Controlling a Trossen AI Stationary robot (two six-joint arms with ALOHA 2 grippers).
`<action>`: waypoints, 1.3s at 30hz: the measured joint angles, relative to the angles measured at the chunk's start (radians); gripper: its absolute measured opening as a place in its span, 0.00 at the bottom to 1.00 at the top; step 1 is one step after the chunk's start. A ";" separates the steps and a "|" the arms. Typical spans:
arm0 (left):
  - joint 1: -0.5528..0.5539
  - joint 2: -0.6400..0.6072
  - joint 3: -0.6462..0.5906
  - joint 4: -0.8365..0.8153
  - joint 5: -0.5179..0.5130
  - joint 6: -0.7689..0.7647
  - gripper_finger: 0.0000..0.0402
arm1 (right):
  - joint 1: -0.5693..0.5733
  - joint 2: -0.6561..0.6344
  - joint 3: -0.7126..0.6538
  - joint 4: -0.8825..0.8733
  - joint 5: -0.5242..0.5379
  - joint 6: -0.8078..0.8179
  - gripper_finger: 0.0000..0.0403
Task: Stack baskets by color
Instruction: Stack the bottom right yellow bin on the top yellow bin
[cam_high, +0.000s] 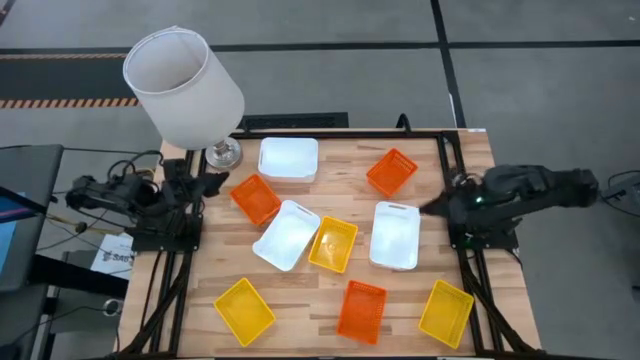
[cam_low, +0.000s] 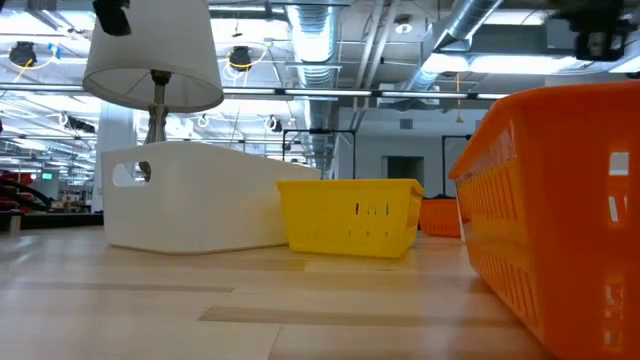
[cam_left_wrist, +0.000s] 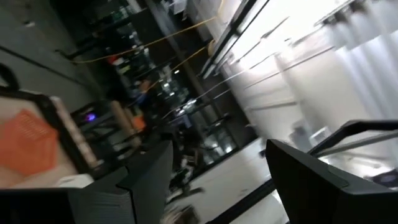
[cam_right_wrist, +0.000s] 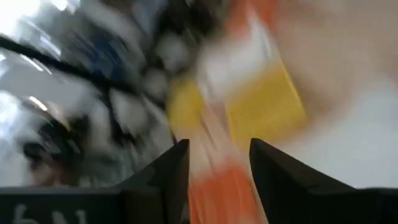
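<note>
Nothing is stacked yet: all 9 shallow plastic baskets lie singly on the wooden table (cam_high: 330, 150). The right gripper (cam_high: 436, 208) hovers at the table's right edge, its fingers parted with an empty gap, touching nothing. Just beside its tip lies the white rectangular plastic basket (cam_high: 395, 235). The risk: a sideways approach could shove this light basket instead of pinching its thin wall. The left gripper (cam_high: 215, 184) waits by the lamp base (cam_high: 223, 154), fingers apart and empty.

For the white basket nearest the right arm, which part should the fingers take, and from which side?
Probably the long rim wall facing the right gripper, approached from above with one finger inside and one outside. The white basket lies flat and open side up, too wide to span, and that edge is clear of neighbours, whereas its other long side is close to a yellow basket.
</note>
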 joint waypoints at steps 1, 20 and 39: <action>0.000 0.016 0.006 -0.009 -0.007 0.000 0.61 | 0.022 0.048 0.019 -0.055 -0.039 0.027 0.44; 0.000 0.067 0.006 -0.013 -0.017 0.034 0.61 | 0.651 0.599 0.037 -0.266 -0.258 0.416 0.58; 0.000 0.066 0.006 -0.057 -0.029 0.035 0.61 | 0.711 0.720 -0.177 -0.046 -0.117 0.409 0.68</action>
